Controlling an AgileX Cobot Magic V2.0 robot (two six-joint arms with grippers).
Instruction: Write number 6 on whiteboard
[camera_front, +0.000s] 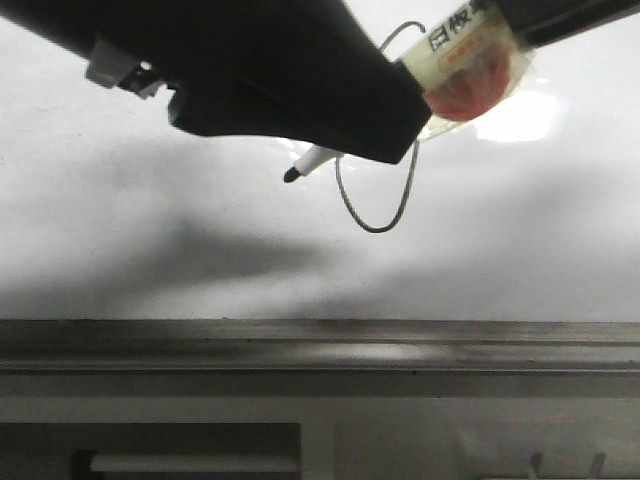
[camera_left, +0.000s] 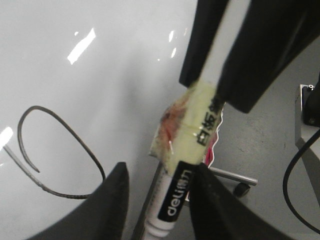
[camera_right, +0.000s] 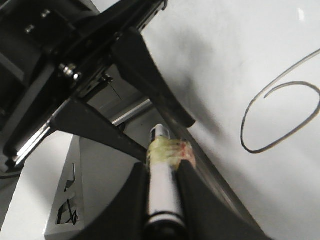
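The left gripper (camera_left: 155, 200) is reaching over the whiteboard (camera_front: 150, 250) from the left; its fingers (camera_left: 112, 210) are flanking the marker (camera_left: 172, 205) barrel, but whether they are pressing on it cannot be told; the right gripper (camera_right: 162, 200) is clamping the marker's other end between closed fingers; a yellowish tape wrap (camera_left: 192, 125) is circling the barrel between the two grippers; the marker tip (camera_front: 291, 175) is pointing down-left, just beside the number 6 (camera_front: 375, 210); the number 6 is sitting on the board's upper middle, partly hidden by the left gripper; a grey edge rail (camera_front: 320, 345) is bordering the glossy board's near side; a bright reflection (camera_front: 520, 118) is glaring at upper right.
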